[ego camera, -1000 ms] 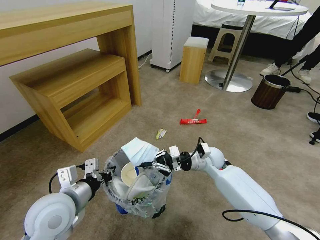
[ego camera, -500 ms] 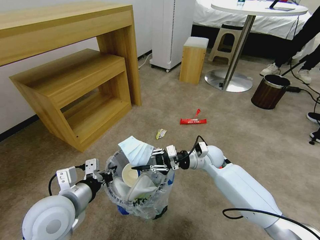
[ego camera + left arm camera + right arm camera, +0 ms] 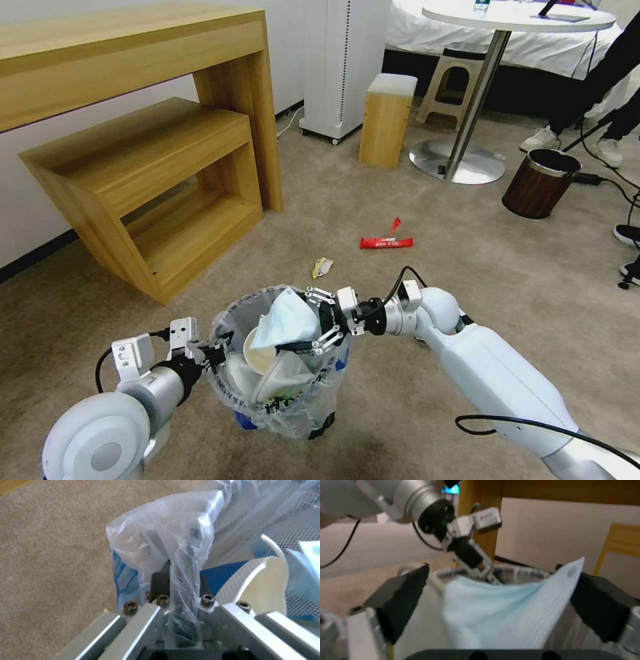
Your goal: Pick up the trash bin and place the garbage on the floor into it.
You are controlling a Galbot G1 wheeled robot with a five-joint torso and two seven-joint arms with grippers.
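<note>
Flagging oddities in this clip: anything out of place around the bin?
Yes: the pale blue mask sticks up above the trash bin rim between the right gripper's open fingers, and a red wrapper lies on the floor.

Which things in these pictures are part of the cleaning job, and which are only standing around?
Job: trash bin, held at its rim by left gripper; pale blue mask between open right gripper; red wrapper; small wrapper; carpet floor.

Not job: wooden desk; brown bin; round table.

Upright mesh trash bin [image 3: 280,393] on beige floor [image 3: 467,280], holding slippers [image 3: 280,373], cup [image 3: 257,350], mask [image 3: 287,320]; red wrapper [image 3: 385,242] lying apart.
</note>
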